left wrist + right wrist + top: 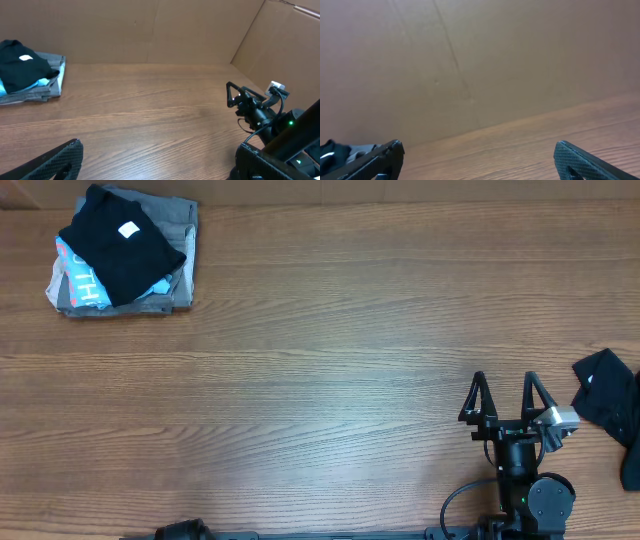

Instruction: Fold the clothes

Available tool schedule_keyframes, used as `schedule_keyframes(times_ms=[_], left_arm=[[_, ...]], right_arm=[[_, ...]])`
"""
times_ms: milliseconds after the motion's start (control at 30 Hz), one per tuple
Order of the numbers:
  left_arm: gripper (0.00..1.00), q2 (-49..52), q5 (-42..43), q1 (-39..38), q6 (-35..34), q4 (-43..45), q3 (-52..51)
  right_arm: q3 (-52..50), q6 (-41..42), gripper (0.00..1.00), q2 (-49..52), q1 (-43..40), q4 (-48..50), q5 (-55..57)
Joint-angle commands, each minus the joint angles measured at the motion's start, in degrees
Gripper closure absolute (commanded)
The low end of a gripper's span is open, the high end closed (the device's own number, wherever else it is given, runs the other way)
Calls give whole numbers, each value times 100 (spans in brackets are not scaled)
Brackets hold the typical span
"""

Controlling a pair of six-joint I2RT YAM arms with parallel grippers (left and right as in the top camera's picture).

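A folded black T-shirt (120, 240) with a small white neck label lies on top of a stack at the table's far left corner; it also shows in the left wrist view (20, 65). A second black garment (607, 395) lies crumpled at the right edge of the table. My right gripper (504, 380) is open and empty, just left of that garment and apart from it; its fingers are wide apart in the right wrist view (480, 157). My left gripper (160, 162) is open and empty over bare wood near the front edge.
Under the folded black T-shirt lie a light blue shirt (85, 285) with lettering and a grey folded garment (175, 225). Cardboard walls (150, 30) stand behind and to the right of the wooden table (320, 360). The right arm (255, 107) shows in the left wrist view.
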Motion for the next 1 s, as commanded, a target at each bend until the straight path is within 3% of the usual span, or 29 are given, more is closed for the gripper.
schedule_keyframes(times_ms=[0, 233, 367, 967], left_arm=[[0, -24, 4, 0, 168, 20, -7], [0, -24, 4, 0, 168, 20, -7], [0, -24, 4, 0, 168, 20, -7], [0, -24, 4, 0, 168, 20, -7]], right_arm=[[-72, -20, 0, -68, 37, -107, 260], [-72, -304, 0, -68, 37, -1215, 170], [-72, -859, 0, -68, 44, -1191, -90], [-70, -638, 0, -68, 11, -1187, -105]])
